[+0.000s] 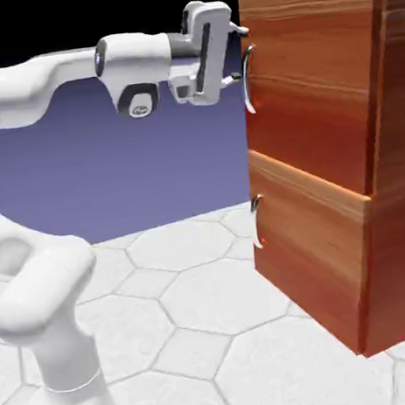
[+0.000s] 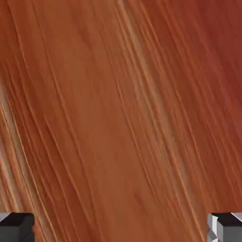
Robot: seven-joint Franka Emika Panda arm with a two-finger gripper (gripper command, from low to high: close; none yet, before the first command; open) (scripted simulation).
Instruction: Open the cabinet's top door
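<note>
The cabinet (image 1: 399,177) is a tall reddish-brown wood-grain box at the exterior view's right. Its top door (image 1: 308,89) is the upper front panel and lies flat against the body, with a curved silver handle (image 1: 248,80) at its left edge. My gripper (image 1: 239,54) is level with the upper part of that handle and points at the door, its fingers right beside the handle. The hand view is filled by the door's wood (image 2: 121,108). The two grey fingertips (image 2: 16,228) sit far apart at the bottom corners with nothing between them. The gripper (image 2: 121,228) is open.
Below the top door is a shorter lower panel (image 1: 312,247) with a smaller silver handle (image 1: 257,222). The white arm reaches in from the left, and its base (image 1: 52,327) stands at the lower left on the pale hexagon-tiled floor (image 1: 216,301).
</note>
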